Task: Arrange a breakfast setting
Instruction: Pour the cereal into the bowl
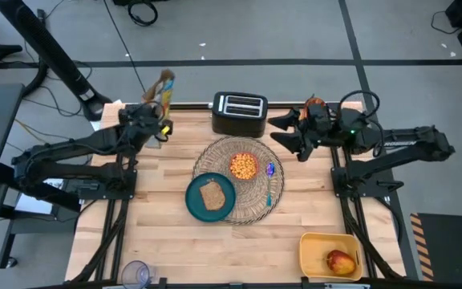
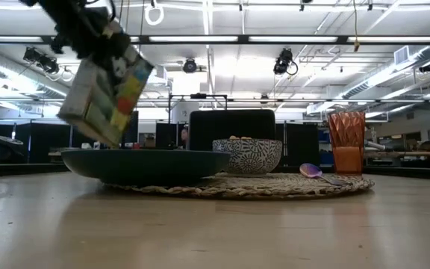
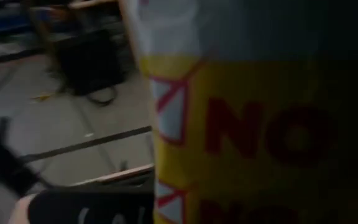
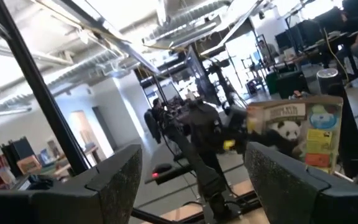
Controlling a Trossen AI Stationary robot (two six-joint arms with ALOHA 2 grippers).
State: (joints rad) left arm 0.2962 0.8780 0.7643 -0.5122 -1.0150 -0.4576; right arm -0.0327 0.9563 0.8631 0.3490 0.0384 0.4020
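A woven placemat [image 1: 255, 205] lies mid-table. On it stand a patterned bowl [image 1: 244, 166] of cereal and a blue-handled spoon [image 1: 269, 172]; a teal plate [image 1: 195, 205] with a toast slice [image 1: 212, 194] overlaps its left edge. An orange cup [image 2: 347, 142] stands at the placemat's right in the low view. My left gripper [image 1: 155, 112], over the far left of the table, is shut on a cereal box [image 1: 164, 87]. My right gripper [image 1: 279, 133] hovers open right of the toaster, with nothing between its fingers. The apple [image 1: 339, 261] lies in a yellow container. My left gripper holds the cereal box by its upper end [image 2: 110, 46], coming at it from above in the low view. The gripper's own body hides the fingers' place on the box. The box hangs tilted below it, lifted clear of the table, its lower corner [image 2: 99, 134] above the plate's left side.
A black toaster [image 1: 239, 112] stands at the far edge behind the placemat. The yellow container [image 1: 315, 245] sits at the near right corner. A clear cup [image 1: 139, 273] stands at the near left edge. Bare wood lies left and right of the placemat.
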